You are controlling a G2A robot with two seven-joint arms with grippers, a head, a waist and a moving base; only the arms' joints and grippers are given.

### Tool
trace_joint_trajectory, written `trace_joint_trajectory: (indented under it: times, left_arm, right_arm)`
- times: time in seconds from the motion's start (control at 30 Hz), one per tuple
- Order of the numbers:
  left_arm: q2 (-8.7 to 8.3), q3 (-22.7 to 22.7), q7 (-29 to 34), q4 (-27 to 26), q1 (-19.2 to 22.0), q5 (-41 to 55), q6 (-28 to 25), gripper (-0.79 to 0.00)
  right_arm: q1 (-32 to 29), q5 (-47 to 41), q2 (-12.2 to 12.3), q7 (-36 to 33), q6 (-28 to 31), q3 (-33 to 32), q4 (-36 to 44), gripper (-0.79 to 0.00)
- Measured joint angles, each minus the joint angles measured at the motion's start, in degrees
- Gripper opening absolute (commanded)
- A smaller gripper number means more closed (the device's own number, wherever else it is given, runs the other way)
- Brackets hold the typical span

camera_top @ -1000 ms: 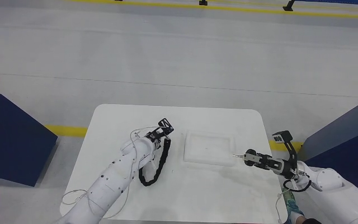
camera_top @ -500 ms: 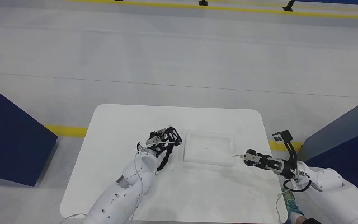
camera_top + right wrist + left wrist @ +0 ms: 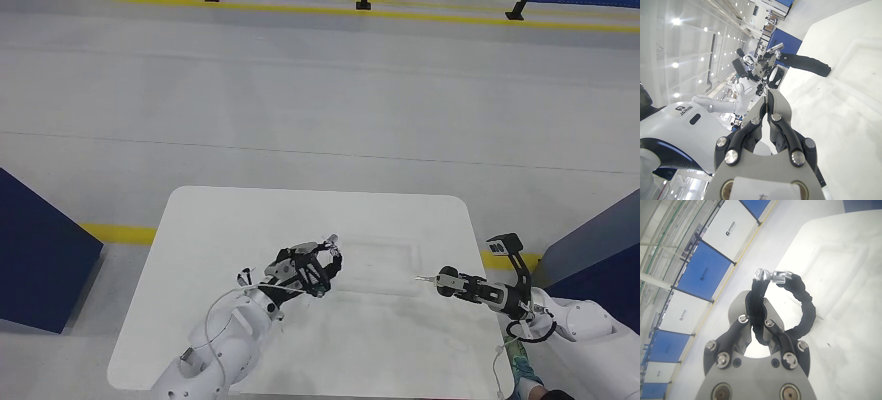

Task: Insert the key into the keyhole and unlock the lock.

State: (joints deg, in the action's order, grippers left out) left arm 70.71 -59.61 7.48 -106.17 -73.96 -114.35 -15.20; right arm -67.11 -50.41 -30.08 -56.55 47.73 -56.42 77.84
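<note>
— Where was the lock?

— The black fabric-sleeved cable lock (image 3: 806,313) was up off the white rounded table (image 3: 200,240), held by the left gripper (image 3: 755,306). Its fingers were clamped on the black sleeve a little below the silver metal head (image 3: 779,276). The rest of the sleeve curled round in a loop back to that head.

— Over which part of the table?

— It hung just beside the shallow white rectangular tray (image 3: 380,262) in the table's middle, at the edge on the left arm's side. Whether the loop touched the tray's rim, I could not tell.

— And the other arm?

— The right gripper (image 3: 437,279) was raised at the opposite side of the tray, well apart from the cable lock. It was pinched on a small silvery metal key (image 3: 426,277), whose tip pointed across the tray toward the left gripper.

— Did the right wrist view agree?

— Yes. Its fingertips (image 3: 780,108) were pressed together. Beyond them the left gripper (image 3: 763,58) held the metal head (image 3: 775,48) raised, with the cable lock (image 3: 806,64) slanting down toward the tray's edge.
</note>
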Motion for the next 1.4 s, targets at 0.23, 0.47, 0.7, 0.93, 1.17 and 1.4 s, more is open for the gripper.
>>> trace_joint_trajectory:
  times: [0.23, 0.47, 0.7, 0.93, 1.17, 1.4]
  left_arm:
    - [-1.34, -4.75, -5.92, -5.04, -4.95, 2.96, -6.88, -0.785]
    - [-1.51, -5.41, -5.71, -5.15, -5.19, 4.18, -9.03, -0.785]
    - [-1.51, -5.4, -5.71, -5.15, -5.19, 4.17, -9.01, -0.785]
    - [-1.51, -5.4, -5.71, -5.15, -5.19, 4.18, -9.02, -0.785]
    - [-1.47, -5.02, -6.61, -5.64, -5.52, 4.55, -8.6, -0.785]
    - [-1.51, -3.16, -16.46, -8.12, -6.96, 2.62, -4.03, -0.785]
  right_arm:
    - [0.0, 0.0, 0.0, 0.0, 0.0, 0.0, 0.0, -0.785]
    - [0.0, 0.0, 0.0, 0.0, 0.0, 0.0, 0.0, -0.785]
    - [0.0, 0.0, 0.0, 0.0, 0.0, 0.0, 0.0, -0.785]
    - [0.0, 0.0, 0.0, 0.0, 0.0, 0.0, 0.0, -0.785]
    - [0.0, 0.0, 0.0, 0.0, 0.0, 0.0, 0.0, -0.785]
    - [0.0, 0.0, 0.0, 0.0, 0.0, 0.0, 0.0, -0.785]
